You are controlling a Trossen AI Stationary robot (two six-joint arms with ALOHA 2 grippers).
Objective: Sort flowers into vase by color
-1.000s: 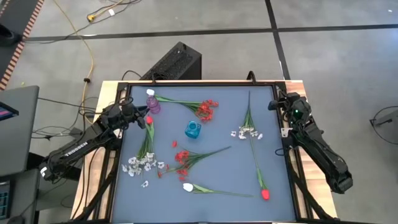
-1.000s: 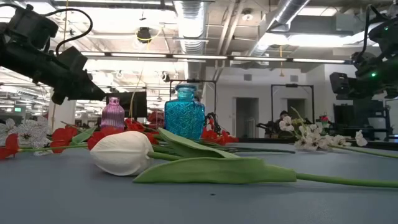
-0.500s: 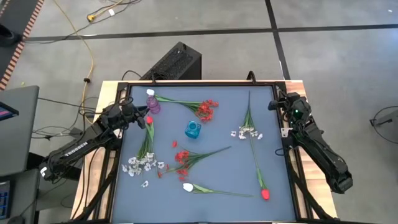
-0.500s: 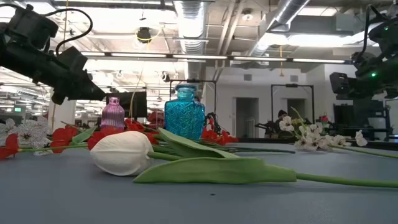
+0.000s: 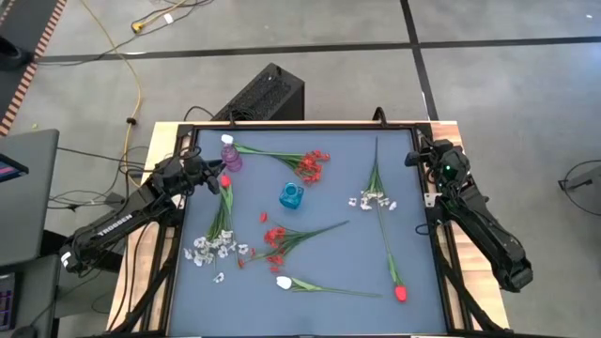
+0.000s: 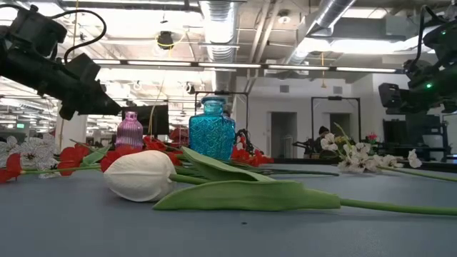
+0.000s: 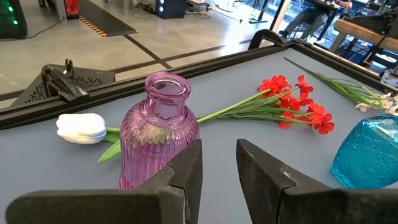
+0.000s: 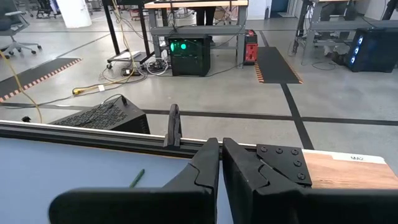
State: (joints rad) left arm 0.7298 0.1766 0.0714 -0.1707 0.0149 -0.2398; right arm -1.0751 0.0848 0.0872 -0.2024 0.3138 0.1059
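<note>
Here the left gripper [image 5: 214, 174] hovers just beside the purple vase [image 5: 231, 158] near the table's far left corner, its fingers [image 7: 186, 171] slightly apart and holding nothing. The right gripper [image 5: 420, 155] waits at the far right edge, fingers together. The flowers lie scattered on the blue table [image 5: 338, 197]: a red spray [image 5: 310, 163], a white tulip [image 6: 141, 175], and a red tulip [image 5: 401, 293], with the blue vase [image 5: 291, 195] standing mid-table.
</note>
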